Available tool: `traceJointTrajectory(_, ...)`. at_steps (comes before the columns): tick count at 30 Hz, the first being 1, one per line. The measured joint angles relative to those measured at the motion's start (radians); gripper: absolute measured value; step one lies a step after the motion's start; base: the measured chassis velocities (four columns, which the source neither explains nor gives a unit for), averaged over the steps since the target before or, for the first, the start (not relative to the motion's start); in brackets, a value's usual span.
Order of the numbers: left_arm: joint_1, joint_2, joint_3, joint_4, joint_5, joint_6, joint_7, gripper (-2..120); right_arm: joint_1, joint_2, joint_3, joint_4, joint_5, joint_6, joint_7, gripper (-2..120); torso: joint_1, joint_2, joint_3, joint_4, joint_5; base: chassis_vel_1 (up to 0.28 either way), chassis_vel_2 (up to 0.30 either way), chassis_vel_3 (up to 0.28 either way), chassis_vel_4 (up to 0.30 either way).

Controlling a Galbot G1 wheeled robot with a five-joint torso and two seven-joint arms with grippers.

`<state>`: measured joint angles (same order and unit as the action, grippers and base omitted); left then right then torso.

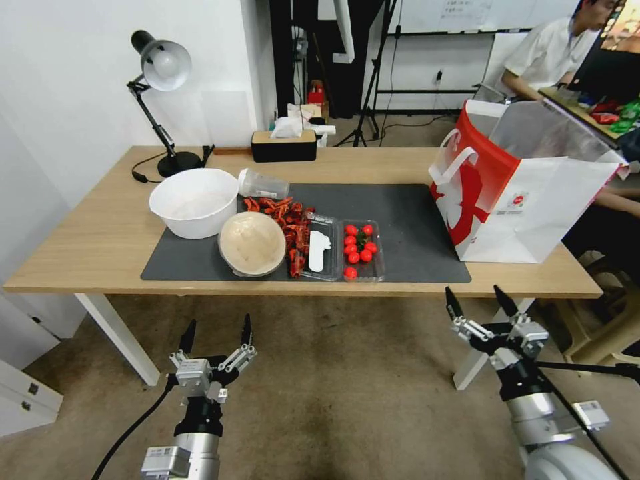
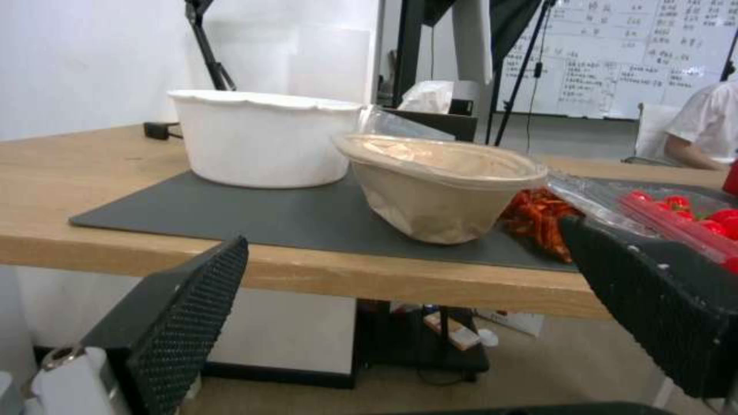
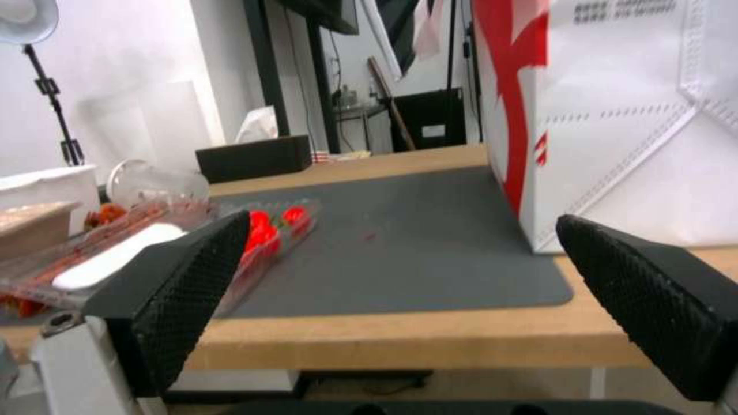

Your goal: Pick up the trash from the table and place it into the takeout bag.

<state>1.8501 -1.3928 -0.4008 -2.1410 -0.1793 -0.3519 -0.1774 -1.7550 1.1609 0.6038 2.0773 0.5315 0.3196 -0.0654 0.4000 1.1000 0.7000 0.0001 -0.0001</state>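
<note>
Round beige paper dish [image 1: 252, 244] tilts near your table's [image 1: 100, 233] front edge, beside the big white bowl [image 1: 193, 201]. Your left gripper [image 1: 217, 341] and right gripper [image 1: 481, 301] hover in front of that edge, both wide open, empty.

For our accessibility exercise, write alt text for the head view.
Two open claws, left claw and right claw, hover just off the front edge of a light-wood table. On it sit a white bowl, a beige dish, tomato trays and a red-and-white takeout bag.
</note>
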Motion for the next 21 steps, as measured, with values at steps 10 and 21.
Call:
traceJointTrajectory(10,-0.024,0.006,-0.002,-0.001,-0.02,0.022,0.0,100,0.006,0.005,-0.007,-0.005,-0.007,-0.002,0.006,100,0.0,0.0,0.0,0.0,0.0,0.0,0.0,0.0,0.0)
traceJointTrajectory(21,-0.066,0.059,-0.03,-0.116,-0.233,0.201,0.027,100,-0.014,0.029,-0.013,-0.008,-0.007,-0.01,0.012,100,0.0,0.0,0.0,-0.0001,0.0001,0.0,0.0,0.0,0.0)
